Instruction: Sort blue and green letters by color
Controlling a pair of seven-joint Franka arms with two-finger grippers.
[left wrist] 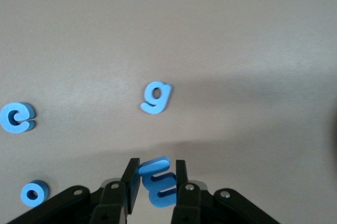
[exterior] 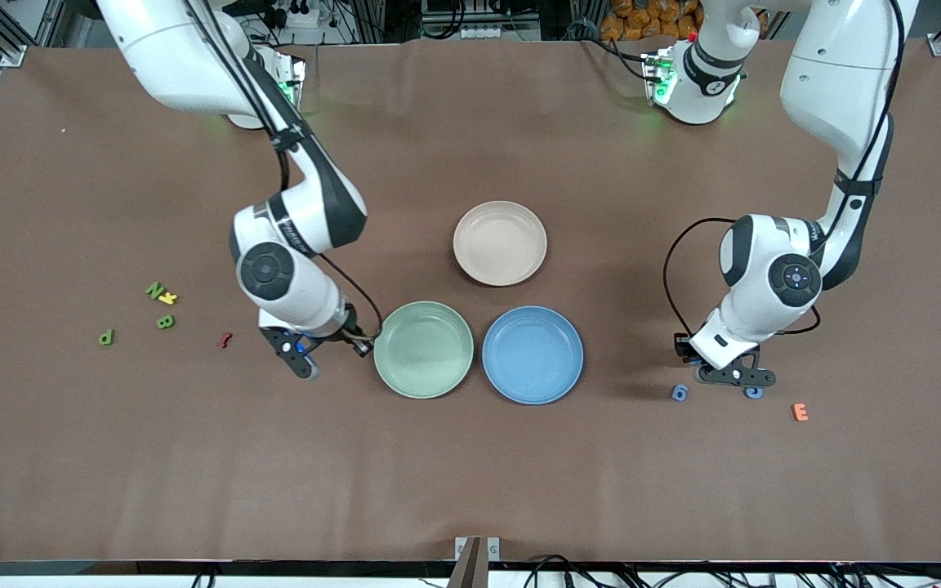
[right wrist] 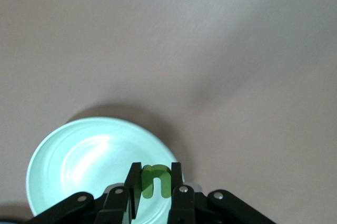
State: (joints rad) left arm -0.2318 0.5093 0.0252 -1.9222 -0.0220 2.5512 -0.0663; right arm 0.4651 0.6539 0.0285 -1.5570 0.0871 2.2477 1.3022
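The small orange letter E (exterior: 800, 412) lies nearest. Just above the table beside it, the left gripper (left wrist: 156, 183) clenches a light blue foam letter (left wrist: 158, 181), to carry to the blue plate (exterior: 532, 388). The right gripper (right wrist: 154, 184) grasps a leaf-green letter (right wrist: 155, 180) at the green plate (right wrist: 63, 153) rim, due for release.

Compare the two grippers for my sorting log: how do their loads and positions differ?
The right gripper pinches a green letter beside the green plate; the left gripper pinches a blue letter among loose blue letters, apart from the blue plate. Both are shut.

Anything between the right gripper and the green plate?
Nothing: front view shows bare cloth between right gripper, holding a green letter, and green plate.
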